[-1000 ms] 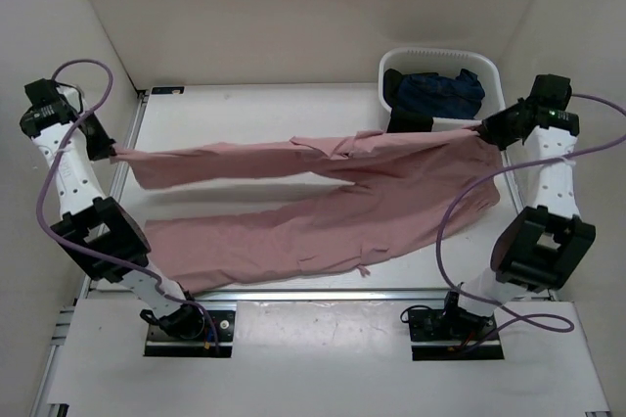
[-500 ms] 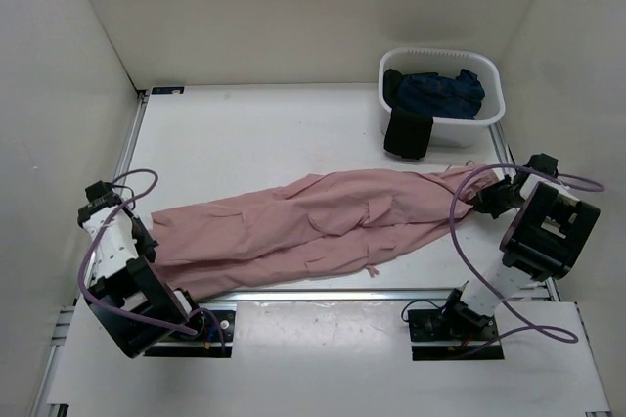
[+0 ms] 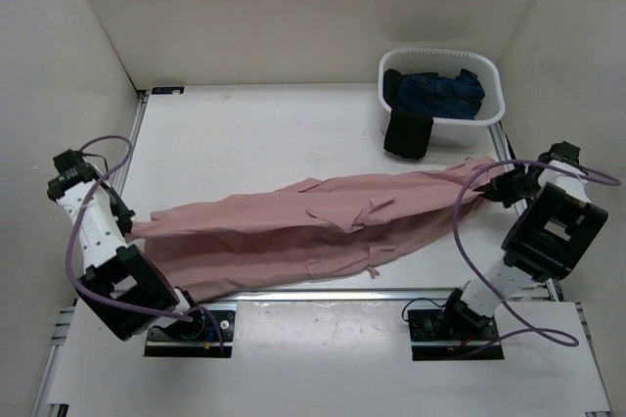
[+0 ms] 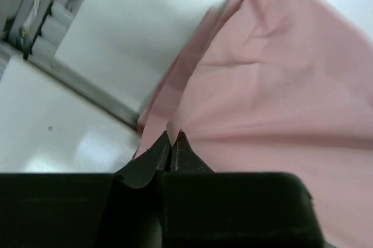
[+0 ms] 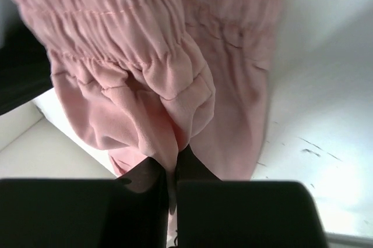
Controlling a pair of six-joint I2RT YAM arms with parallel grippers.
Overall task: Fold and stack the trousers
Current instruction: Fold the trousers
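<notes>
The dusty-pink trousers hang stretched left to right over the near half of the table, legs doubled lengthwise. My left gripper is shut on the leg ends at the left; in the left wrist view its fingertips pinch the pink hem. My right gripper is shut on the waistband at the right. The right wrist view shows the gathered elastic waistband bunched between the jaws of the right gripper.
A white basket with dark blue clothes stands at the back right, a black piece hanging over its front wall. The metal rail runs along the table's near edge. White walls close in both sides.
Both arms lowered and swung the trousers toward the near edge, folding the far leg onto the near one. Since half a second ago they lifted slightly and pulled the fabric taut.
</notes>
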